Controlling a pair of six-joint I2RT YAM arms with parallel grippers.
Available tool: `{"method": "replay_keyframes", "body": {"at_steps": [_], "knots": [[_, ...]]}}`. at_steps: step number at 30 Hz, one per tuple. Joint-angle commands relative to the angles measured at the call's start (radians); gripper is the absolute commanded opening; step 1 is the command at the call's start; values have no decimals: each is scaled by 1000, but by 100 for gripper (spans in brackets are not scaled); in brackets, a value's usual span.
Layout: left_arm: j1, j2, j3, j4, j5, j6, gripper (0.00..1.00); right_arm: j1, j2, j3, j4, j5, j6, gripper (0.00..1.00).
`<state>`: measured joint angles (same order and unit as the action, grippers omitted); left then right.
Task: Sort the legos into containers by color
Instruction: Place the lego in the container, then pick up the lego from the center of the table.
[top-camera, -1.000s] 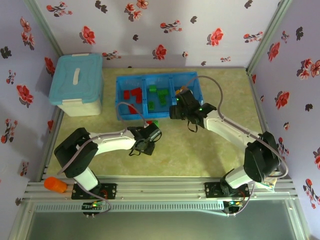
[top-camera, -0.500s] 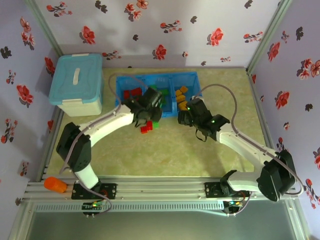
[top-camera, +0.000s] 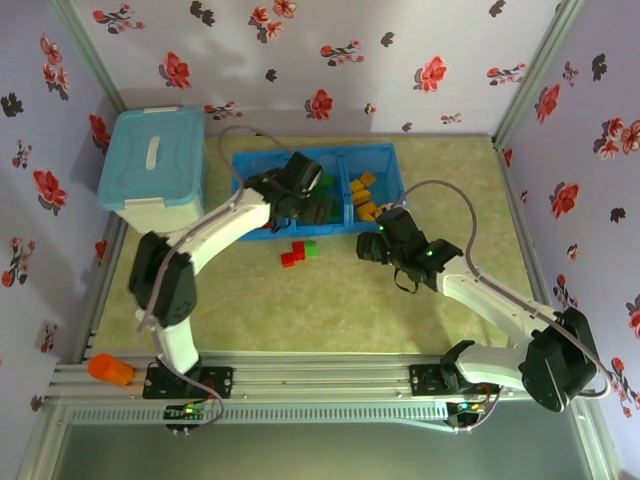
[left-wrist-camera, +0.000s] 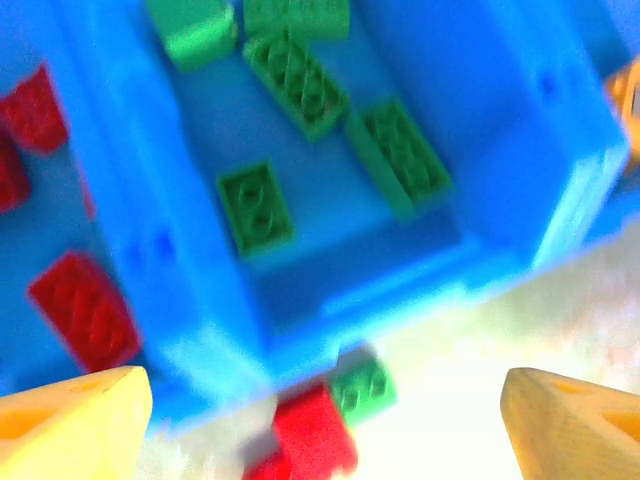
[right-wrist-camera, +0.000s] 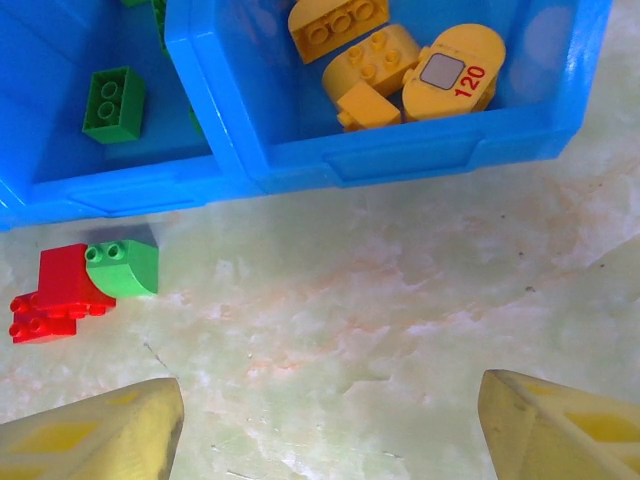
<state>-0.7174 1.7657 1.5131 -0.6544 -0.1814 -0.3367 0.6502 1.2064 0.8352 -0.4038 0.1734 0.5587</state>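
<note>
Evidently the sorting is close to done. The tray (top-camera: 345, 152) of three joined blue bins sits at the back of the table (top-camera: 330, 310), with red legos (left-wrist-camera: 85, 310) in its left compartment (left-wrist-camera: 45, 220), green legos (left-wrist-camera: 255, 205) in the middle compartment (left-wrist-camera: 320, 215) and yellow-orange bricks (right-wrist-camera: 395, 60) in the right compartment (right-wrist-camera: 400, 160). Three pieces lie unsorted on the table just in front of the tray's near wall, two red bricks (right-wrist-camera: 55, 295) and a green brick (right-wrist-camera: 125, 268), touching each other. The left gripper (top-camera: 305, 205) hangs over the middle compartment with its fingers (left-wrist-camera: 70, 425) spread wide and nothing between them, so it carries no brick. The right gripper (top-camera: 368, 247) hovers over bare table near the tray's right end, likewise spread and empty. The step in hand reads as the gap between placements, with a pick due. That pick would be a descent onto one of the three loose pieces. Since they touch, the jaws should straddle one brick alone or nudge the pieces apart first, then carry red to the left bin and green to the middle one. The tray wall stands close behind them, so a finger coming down on that side has little room.
</note>
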Motion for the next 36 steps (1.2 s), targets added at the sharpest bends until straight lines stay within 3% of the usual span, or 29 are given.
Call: {"method": "replay_keyframes", "body": {"at_steps": [1,5,9,17,27,36], "knots": [[-7,-185,-198,59,22,-64,82,16,38,8,36,-26,-7,78],[-7,-302,-459,177,77,-111,74,30,80,25,63,-36,-2,77],[-3,-294,-581,288,160,-120,74,50,119,46,72,-44,4,77],[7,-94,-507,263,154,-160,74,66,116,41,56,-22,10,77],[8,56,-391,174,47,-158,70,65,96,1,59,7,13,77],[9,94,-352,99,-2,-149,42,62,92,-4,61,17,15,77]]}}
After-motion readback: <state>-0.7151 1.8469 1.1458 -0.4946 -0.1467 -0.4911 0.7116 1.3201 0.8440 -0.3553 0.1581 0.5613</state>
